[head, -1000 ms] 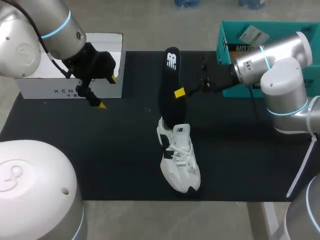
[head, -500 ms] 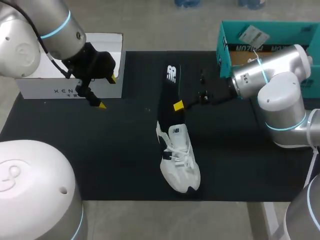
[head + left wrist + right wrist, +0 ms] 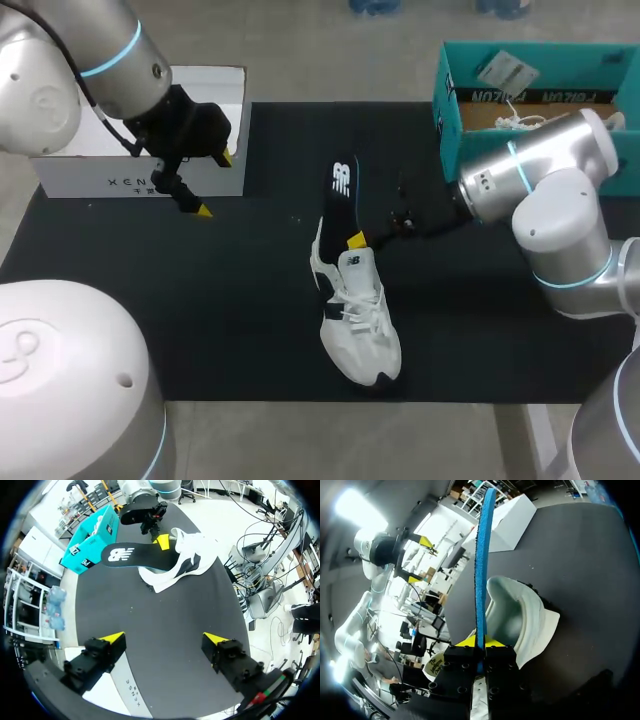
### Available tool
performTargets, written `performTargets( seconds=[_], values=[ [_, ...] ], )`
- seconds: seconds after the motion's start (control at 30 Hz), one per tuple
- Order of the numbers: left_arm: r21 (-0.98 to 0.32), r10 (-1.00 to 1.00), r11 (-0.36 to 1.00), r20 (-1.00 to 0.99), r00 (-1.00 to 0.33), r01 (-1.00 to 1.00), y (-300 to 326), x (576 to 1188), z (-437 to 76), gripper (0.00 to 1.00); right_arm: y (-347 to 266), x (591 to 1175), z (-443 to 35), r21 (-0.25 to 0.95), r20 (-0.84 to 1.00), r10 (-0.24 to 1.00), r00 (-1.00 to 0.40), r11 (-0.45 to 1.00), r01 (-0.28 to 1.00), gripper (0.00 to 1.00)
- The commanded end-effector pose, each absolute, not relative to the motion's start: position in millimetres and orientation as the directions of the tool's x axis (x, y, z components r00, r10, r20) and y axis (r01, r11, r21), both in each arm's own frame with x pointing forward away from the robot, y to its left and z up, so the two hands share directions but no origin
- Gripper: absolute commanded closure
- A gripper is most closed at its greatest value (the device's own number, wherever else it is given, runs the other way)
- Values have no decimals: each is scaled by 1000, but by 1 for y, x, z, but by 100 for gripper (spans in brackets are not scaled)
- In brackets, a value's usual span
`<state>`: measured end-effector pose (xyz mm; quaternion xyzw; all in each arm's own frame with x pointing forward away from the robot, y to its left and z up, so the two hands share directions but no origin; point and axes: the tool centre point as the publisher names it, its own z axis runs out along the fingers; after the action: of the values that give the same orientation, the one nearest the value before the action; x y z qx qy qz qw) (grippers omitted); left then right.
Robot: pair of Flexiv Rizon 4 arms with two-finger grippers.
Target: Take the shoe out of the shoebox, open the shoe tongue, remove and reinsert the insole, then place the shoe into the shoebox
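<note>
We see the black mat (image 3: 200,300) covering the table, with a wide bare stretch between its left edge and the middle. A white box (image 3: 100,175) sits at the far left corner and the teal shoebox (image 3: 470,95) at the far right corner. The shoe (image 3: 362,330) lies near the mat's middle, well apart from both boxes, with its toe close to the near edge. It is white with dark trim and white laces. The insole (image 3: 340,195), black on top and blue underneath, slants up out of the shoe's opening. Our right gripper (image 3: 480,642) is clamped on the insole's edge. Our left gripper (image 3: 165,638) hangs wide open, holding nothing, by the white box.
</note>
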<state>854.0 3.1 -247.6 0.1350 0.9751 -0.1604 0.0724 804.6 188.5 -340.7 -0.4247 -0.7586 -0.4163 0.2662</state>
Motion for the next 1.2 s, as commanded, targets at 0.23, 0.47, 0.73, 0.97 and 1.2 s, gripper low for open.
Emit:
performTargets(
  seconds=[0.23, 0.47, 0.73, 0.97, 1.2],
  values=[
    [-291, 240, 913, -185, -953, 286, 3, 853, -247, 0, 190, 821, -332, 416, 747, 418, -517, 312, 854, 59],
    [-291, 240, 913, -185, -953, 286, 3, 853, -247, 0, 189, 842, -320, 437, 724, 417, -549, 339, 833, 64],
    [-291, 240, 913, -185, -953, 286, 3, 853, -247, 0, 187, 848, -318, 449, 715, 421, -559, 338, 828, 100],
    [-291, 240, 913, -185, -953, 286, 3, 853, -247, 0, 194, 829, -328, 431, 736, 405, -542, 337, 837, 100],
    [-291, 240, 913, -185, -953, 286, 3, 853, -247, 0, 201, 801, -350, 383, 779, 391, -490, 320, 866, 100]
  ],
)
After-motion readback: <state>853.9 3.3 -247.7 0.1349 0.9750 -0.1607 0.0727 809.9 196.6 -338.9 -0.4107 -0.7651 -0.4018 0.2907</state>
